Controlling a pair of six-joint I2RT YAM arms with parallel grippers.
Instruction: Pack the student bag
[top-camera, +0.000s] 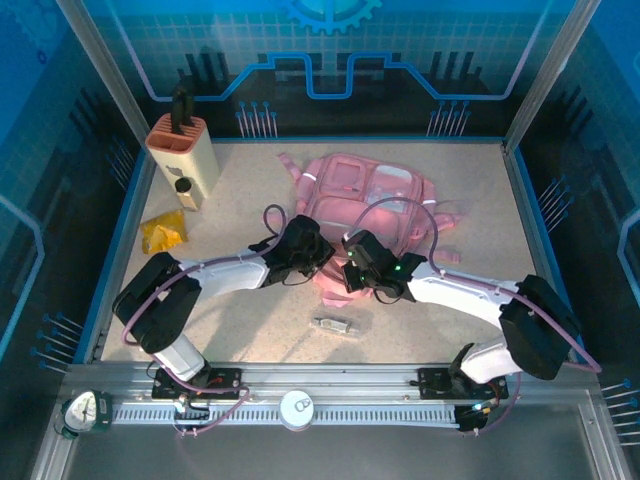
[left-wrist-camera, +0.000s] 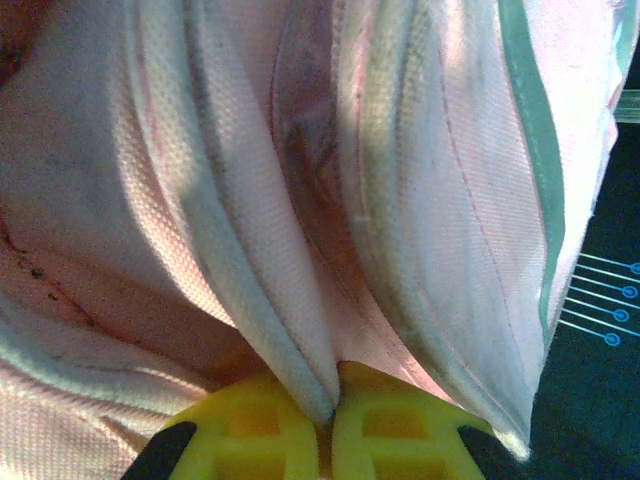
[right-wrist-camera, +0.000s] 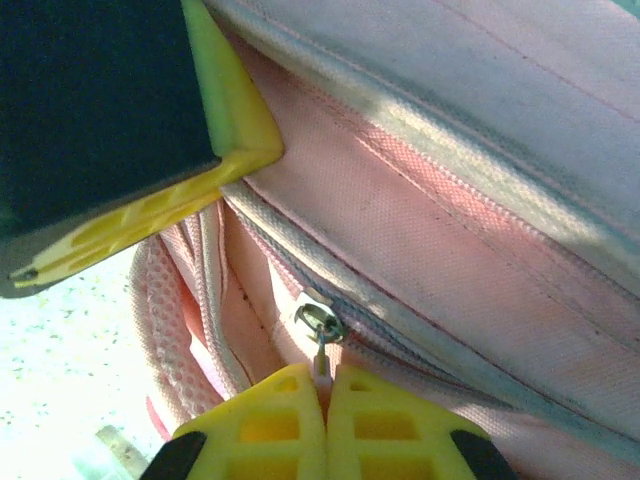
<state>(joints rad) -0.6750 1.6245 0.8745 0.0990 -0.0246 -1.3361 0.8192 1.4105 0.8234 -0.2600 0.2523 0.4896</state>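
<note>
The student bag (top-camera: 372, 195) is a large pink backpack lying flat in the middle of the table. My left gripper (top-camera: 318, 258) is at its near edge. In the left wrist view this gripper (left-wrist-camera: 333, 398) is shut on a fold of the bag's pink fabric (left-wrist-camera: 270, 230), pinched between the yellow fingertips. My right gripper (top-camera: 354, 268) sits just right of it, at the same edge. Seen from the right wrist, it (right-wrist-camera: 325, 378) is shut on the thin pull of a zipper slider (right-wrist-camera: 320, 322) on the bag (right-wrist-camera: 450, 230). A finger of the left gripper (right-wrist-camera: 120, 130) fills that view's upper left.
A beige box-shaped holder with a salmon-pink top (top-camera: 182, 155) stands at the back left, with a small yellow packet (top-camera: 163, 232) in front of it. A small clear object (top-camera: 335, 324) lies on the table near the front. Blue walls enclose the table.
</note>
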